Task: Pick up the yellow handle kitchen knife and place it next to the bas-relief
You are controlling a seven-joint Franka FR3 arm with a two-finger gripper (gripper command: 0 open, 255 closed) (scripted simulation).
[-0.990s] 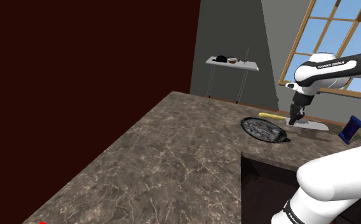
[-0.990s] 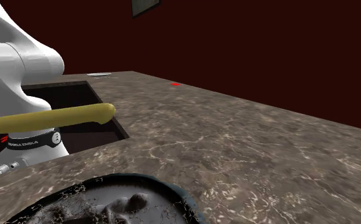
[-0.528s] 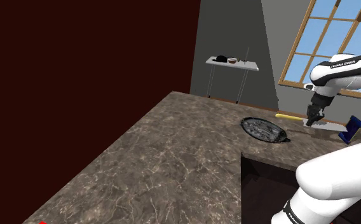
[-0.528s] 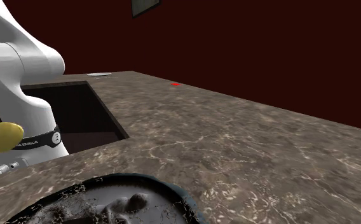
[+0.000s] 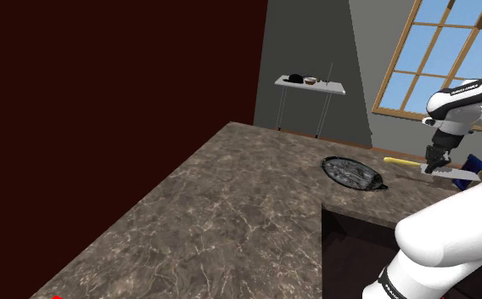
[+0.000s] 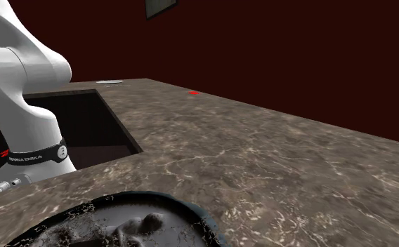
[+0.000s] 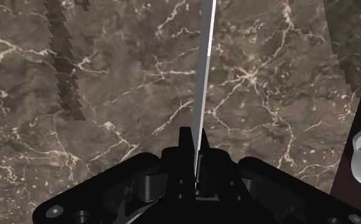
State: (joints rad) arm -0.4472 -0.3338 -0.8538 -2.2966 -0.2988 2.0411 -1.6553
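Out at the shoulder view's right edge, the white arm is reaching over the brown marble-patterned countertop (image 5: 231, 212) with its all-black two-finger gripper (image 5: 435, 163) pointing down. The fingers are clamping a yellow-handled kitchen knife with a grey blade (image 5: 400, 160) near where handle meets blade. The knife is lying roughly level. The handle is sticking out of the gripper toward the dark round bas-relief plaque (image 5: 350, 172). The blade is running the other way, toward a small blue block (image 5: 472, 163) just past the gripper. The plaque is lying flat on the counter, apart from the gripper, beyond the handle's tip.

In the second exterior view, the plaque (image 6: 131, 221) is sitting in the foreground, its moulded grey surface facing up. The white arm base (image 6: 22, 84) is standing behind it, beside a dark sunken recess (image 6: 86, 123) in the countertop (image 6: 261, 154).

In the wrist view, the gripper (image 7: 195, 153) is pinching the knife (image 7: 203, 76), its blade showing edge-on as a thin grey line running straight out from between the fingers. The countertop (image 7: 109, 114) is lying beneath. A jagged dark shadow strip (image 7: 63, 63) is falling on it well to one side of the blade.
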